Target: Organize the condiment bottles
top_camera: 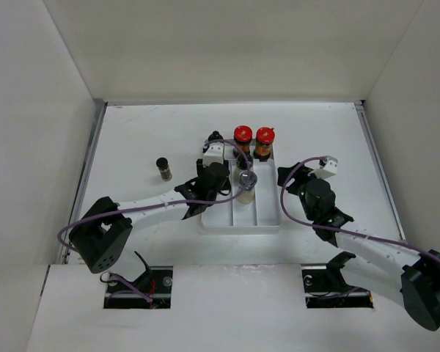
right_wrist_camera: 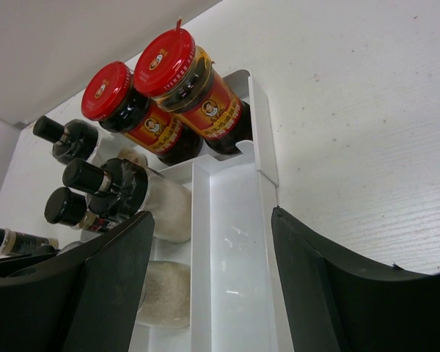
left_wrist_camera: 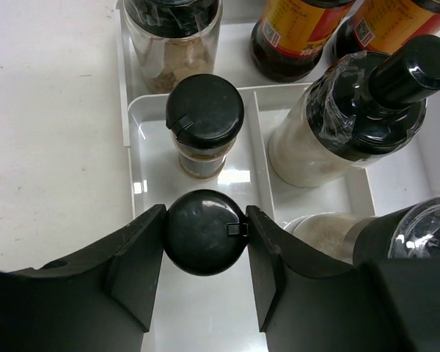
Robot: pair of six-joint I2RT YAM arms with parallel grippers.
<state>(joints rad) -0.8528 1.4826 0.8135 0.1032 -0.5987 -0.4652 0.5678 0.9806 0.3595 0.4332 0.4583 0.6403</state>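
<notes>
My left gripper is opening around the cap of a black-capped bottle, which stands upright in the left compartment of the white tray. Another black-capped bottle stands just ahead of it. In the top view the left gripper is over the tray's left side. Two red-capped jars stand at the tray's far end. A silver-capped clear jar is in the middle compartment. One black-capped bottle stands alone on the table to the left. My right gripper is open and empty beside the tray's right compartment.
A slim black-capped bottle with white contents stands in the middle compartment. The tray's right compartment holds nothing near my right gripper. White walls close in the table on the left, back and right.
</notes>
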